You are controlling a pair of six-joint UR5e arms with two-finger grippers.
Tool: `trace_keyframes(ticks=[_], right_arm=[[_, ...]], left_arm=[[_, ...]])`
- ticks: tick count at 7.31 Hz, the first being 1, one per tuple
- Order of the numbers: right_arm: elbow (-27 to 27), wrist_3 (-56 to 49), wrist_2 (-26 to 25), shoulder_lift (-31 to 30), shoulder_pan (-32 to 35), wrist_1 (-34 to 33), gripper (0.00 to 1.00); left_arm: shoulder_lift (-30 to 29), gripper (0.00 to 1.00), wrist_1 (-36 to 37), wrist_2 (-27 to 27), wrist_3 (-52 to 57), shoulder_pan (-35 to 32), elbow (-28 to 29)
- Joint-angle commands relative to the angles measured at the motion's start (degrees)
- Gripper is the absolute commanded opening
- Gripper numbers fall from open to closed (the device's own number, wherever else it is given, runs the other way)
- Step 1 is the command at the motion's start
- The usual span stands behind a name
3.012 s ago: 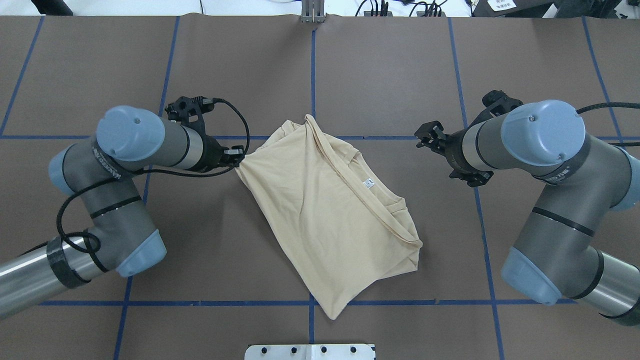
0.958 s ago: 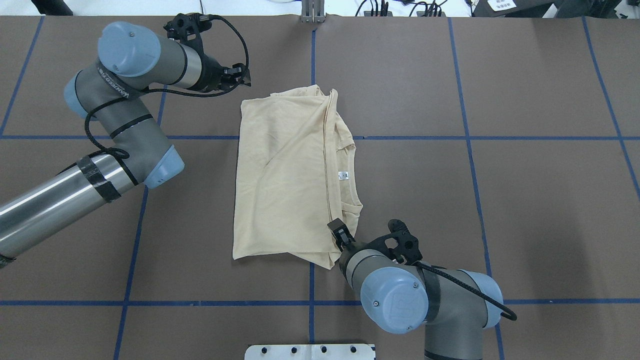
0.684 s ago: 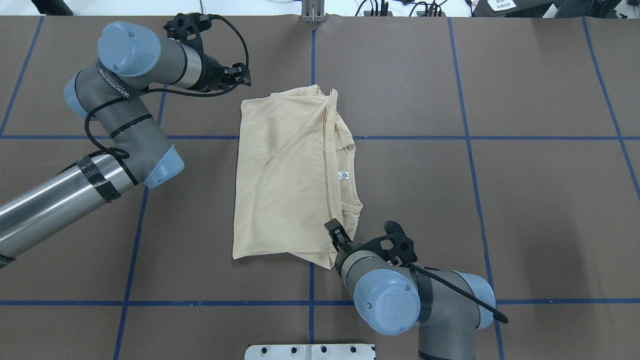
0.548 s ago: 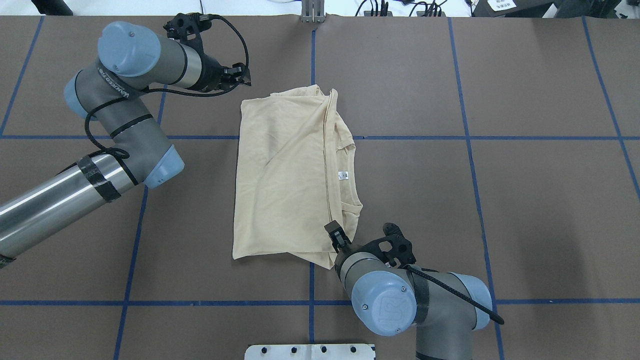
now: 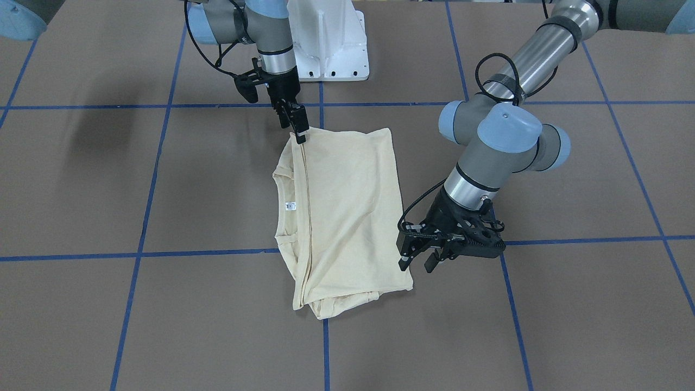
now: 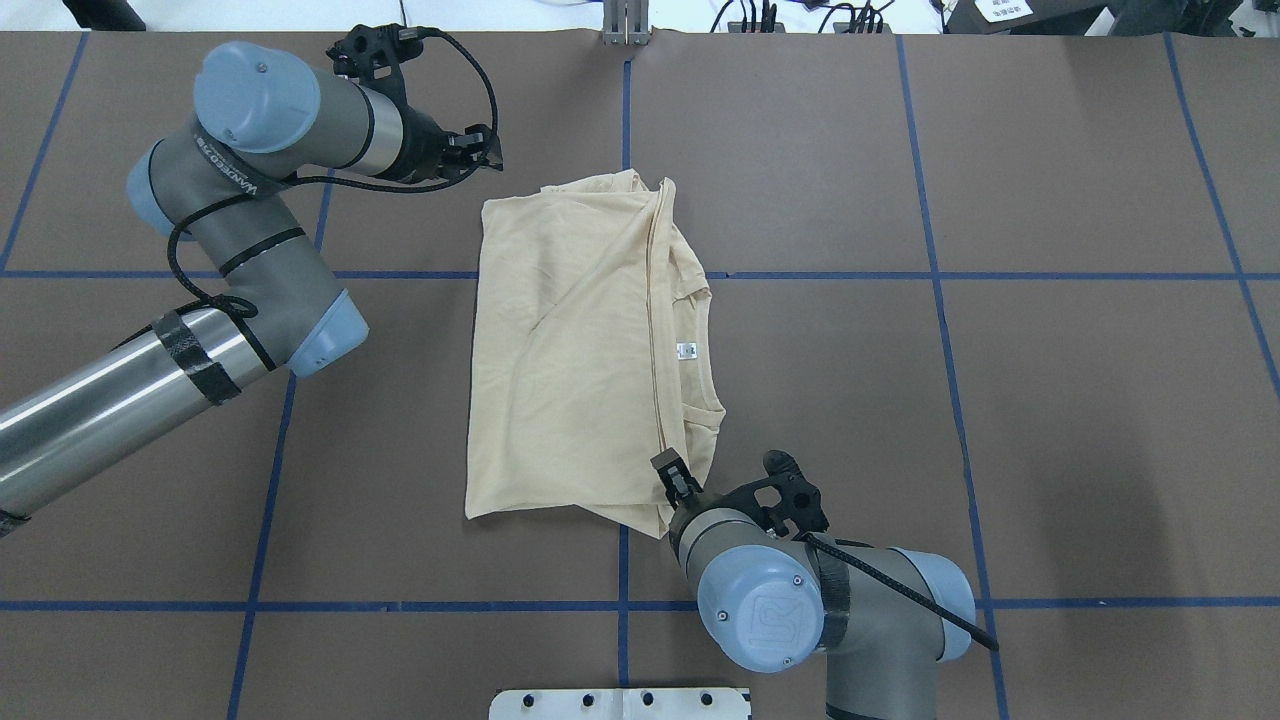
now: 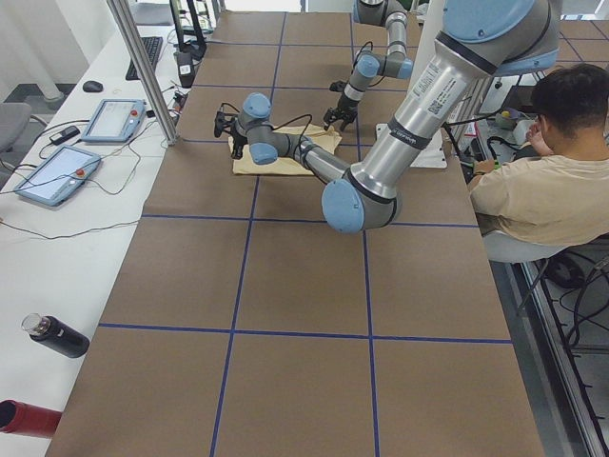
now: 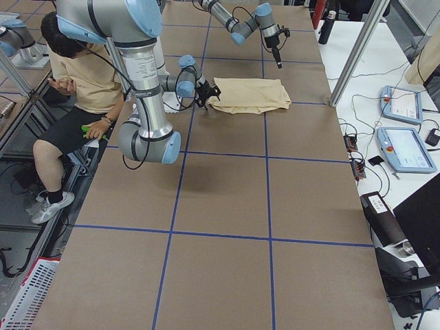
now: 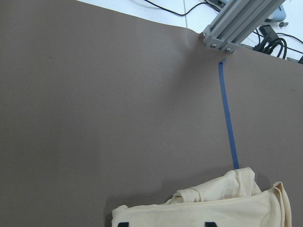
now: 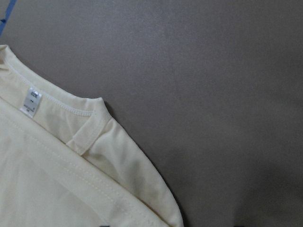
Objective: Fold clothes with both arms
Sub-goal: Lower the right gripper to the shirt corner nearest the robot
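The left silver-grey jointed robot arm with light-blue joint caps (image 6: 240, 250) stretches from the near left towards the far left of centre, elbow bent, wrist turned inward and tipped downward. The left black two-finger gripper (image 5: 416, 265) hangs low with its jaws apart. The right silver-grey jointed robot arm (image 6: 830, 610) is folded in close at the near middle. The right black two-finger gripper (image 5: 299, 134) points forward and down, its fingers wide apart.

Pale cream-yellow T-shirt (image 6: 560, 380), white neck label (image 6: 685, 350), brown table (image 6: 1100, 430) with blue tape lines (image 6: 1000, 275)
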Motion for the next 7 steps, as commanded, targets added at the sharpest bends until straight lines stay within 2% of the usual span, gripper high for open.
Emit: trace_keyframes(ticks=[1,5,6,7], right_arm=[[0.15,-0.01,0.09,0.08,0.07,0.1,0.0],[0.5,-0.28,0.18,0.08,0.07,0.1,0.0],[2.33,-0.71,0.26,-0.09,0.42,-0.08,0.0],[4.0,-0.98,0.44,-0.88,0.77,-0.17,0.0]], left_arm=[[0.92,0.62,0.0,0.0,0.0,0.05,-0.96],[1.8,0.62,0.0,-0.09,0.0,-0.04,-2.28],[2.07,0.62,0.26,-0.17,0.0,-0.04,-3.33],[3.72,0.62,2.18,-0.26,-0.09,-0.04,-6.74]])
